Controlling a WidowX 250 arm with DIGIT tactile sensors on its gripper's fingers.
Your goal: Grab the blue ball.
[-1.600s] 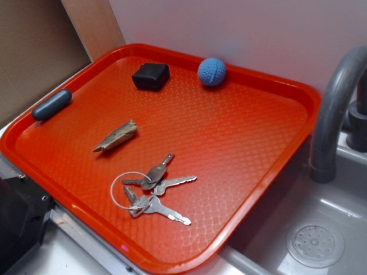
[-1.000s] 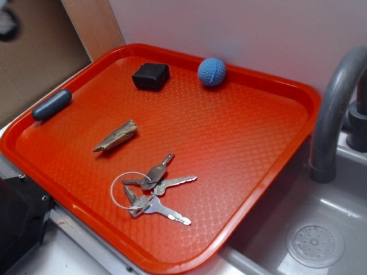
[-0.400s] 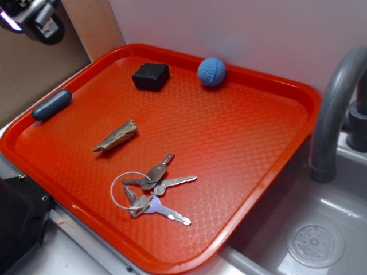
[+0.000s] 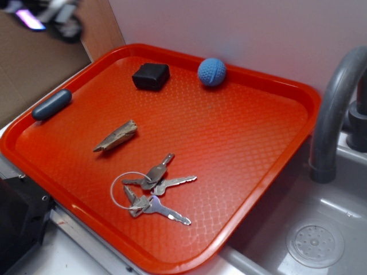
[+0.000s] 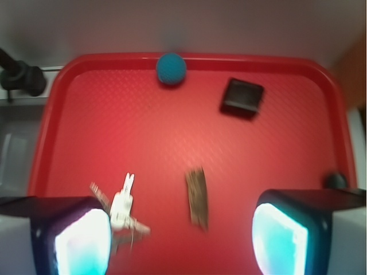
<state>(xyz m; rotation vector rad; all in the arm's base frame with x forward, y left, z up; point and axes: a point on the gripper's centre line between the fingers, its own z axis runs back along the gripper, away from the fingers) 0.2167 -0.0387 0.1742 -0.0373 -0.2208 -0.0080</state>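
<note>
Here, at the far left of the exterior view, the gripper (image 4: 49, 17) shows only as a blur in the top corner, high above the tray's left side and well apart from everything on it; in the wrist view its two fingers (image 5: 77, 238) sit wide apart at the bottom corners with nothing between them, so the claw is open and empty, presumably spread ready for a round object; below it the dark slate-blue capsule (image 4: 51, 104) lies on the left rim of the red tray (image 4: 258, 166), a decoy to be left alone; further right a splinter of wood (image 4: 116, 136) rests flat mid-tray, with the bunch of keys (image 4: 152, 192) nearer the front edge; toward the back sits the black box (image 4: 151, 75), and just to its right, apart from it, the blue ball (image 4: 212, 71) rests against the tray's back rim close to the wall, where the raised lip probably keeps it from rolling; the approach has barely begun, and the rim and wall behind the ball leave little room for the rear finger; the grey tap (image 4: 338, 103) and sink (image 4: 312, 243) lie at the far right
</note>
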